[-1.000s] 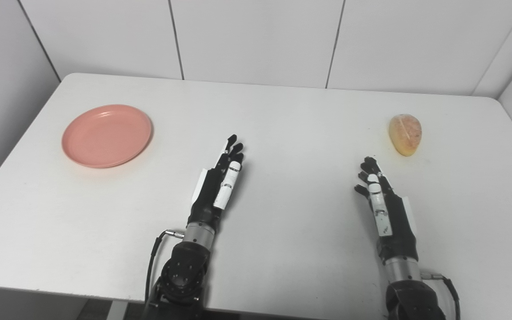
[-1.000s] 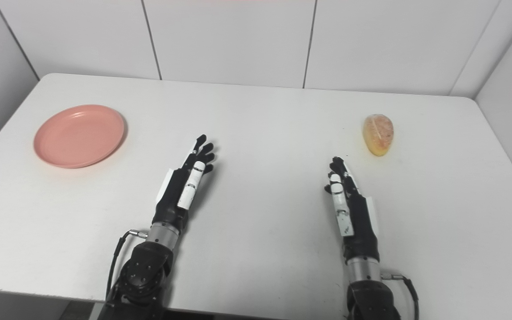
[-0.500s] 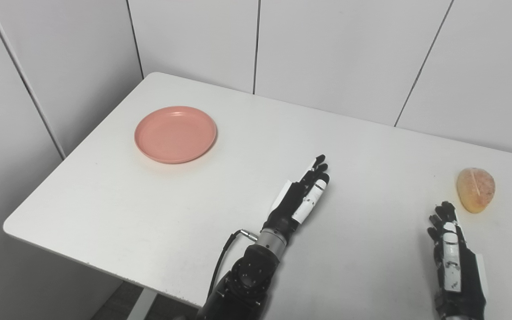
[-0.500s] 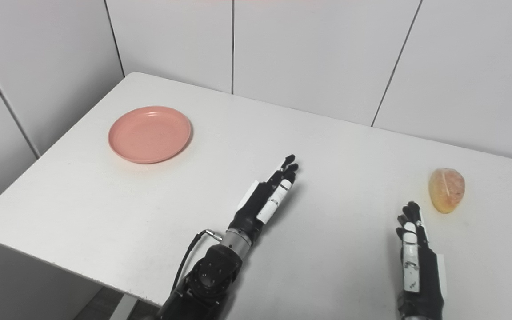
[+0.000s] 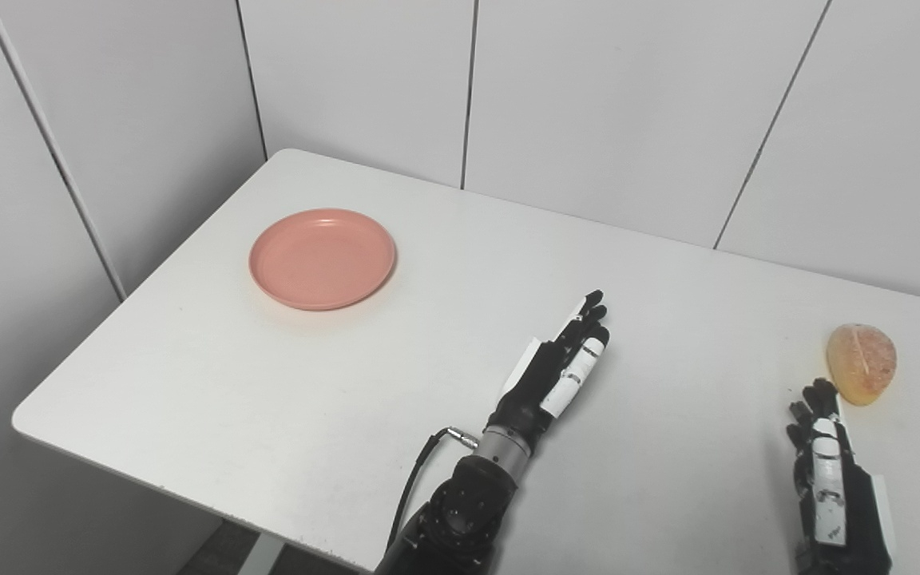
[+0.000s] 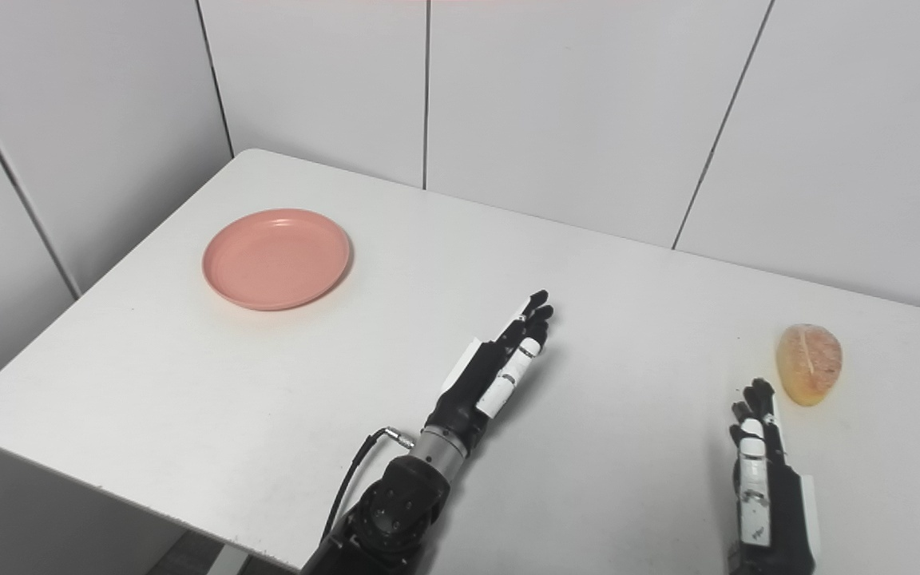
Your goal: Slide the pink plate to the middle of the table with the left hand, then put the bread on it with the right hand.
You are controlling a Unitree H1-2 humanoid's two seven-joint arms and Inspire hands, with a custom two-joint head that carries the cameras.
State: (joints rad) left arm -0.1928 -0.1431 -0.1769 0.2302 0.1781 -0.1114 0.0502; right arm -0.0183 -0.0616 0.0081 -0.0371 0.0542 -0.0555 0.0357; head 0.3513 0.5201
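**Plate not yet reached**

Both hands, left hand (image 5: pixel 560 363) and right hand (image 5: pixel 827 471), are held empty with fingers extended. The bread (image 5: pixel 861 362) lies just beyond the right one. The pink plate (image 5: pixel 322 258), far left, should be pushed flat from its outer rim.

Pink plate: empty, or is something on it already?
Empty. The pink plate shows only bare pink inside; the bread lies far right on the table.

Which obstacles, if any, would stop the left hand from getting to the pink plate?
Probably none: only bare table lies between the open left hand and the pink plate, which sits apart from it, up and to the left.
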